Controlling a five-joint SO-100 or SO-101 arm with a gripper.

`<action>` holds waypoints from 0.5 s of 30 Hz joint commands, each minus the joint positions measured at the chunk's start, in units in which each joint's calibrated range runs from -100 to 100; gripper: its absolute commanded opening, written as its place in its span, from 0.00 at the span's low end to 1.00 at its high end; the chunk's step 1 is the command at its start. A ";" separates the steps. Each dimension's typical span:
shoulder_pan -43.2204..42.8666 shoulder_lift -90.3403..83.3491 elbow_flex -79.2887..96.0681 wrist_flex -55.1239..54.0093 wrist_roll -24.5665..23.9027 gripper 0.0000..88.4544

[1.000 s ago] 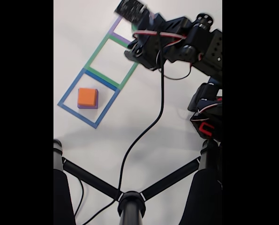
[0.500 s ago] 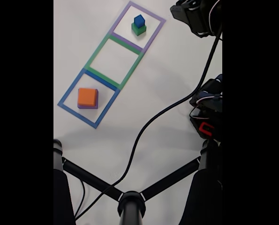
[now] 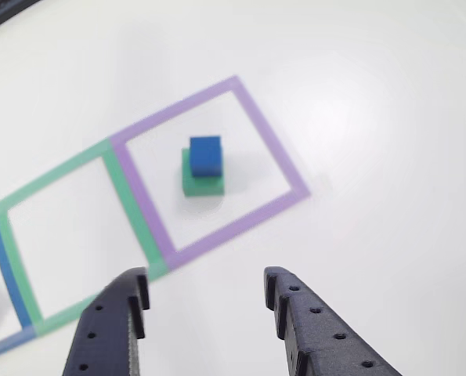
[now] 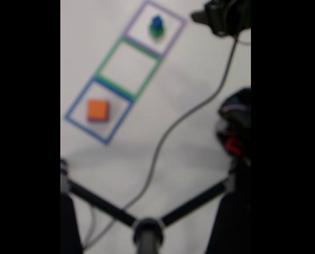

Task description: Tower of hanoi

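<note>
gripper (image 3: 205,301): jaws apart, empty, above table. dark blue cube (image 3: 205,154) atop green cube (image 3: 201,182), inside purple square outline (image 3: 276,149); stack lies ahead of jaw gap, roughly centred, well apart. orange cube (image 4: 98,109) in far blue outline (image 4: 75,106), fixed view; likely not next target.

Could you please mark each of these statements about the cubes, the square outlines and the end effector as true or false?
1. The dark blue cube sits on top of the green cube. True.
2. That stack stands inside the green square outline. False: it stands inside the purple outline.
3. The end effector is shut on the blue cube. False: its jaws stand apart, holding nothing, short of the stack.
4. In the fixed view, the orange cube lies inside the blue outline. True.
5. The green outline holds a cube. False: the part seen holds nothing.
</note>
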 commanded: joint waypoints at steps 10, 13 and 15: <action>2.22 -5.03 51.61 -60.72 0.99 0.30; 2.68 0.02 55.33 -69.30 0.99 0.30; 2.91 4.74 57.88 -77.47 0.99 0.30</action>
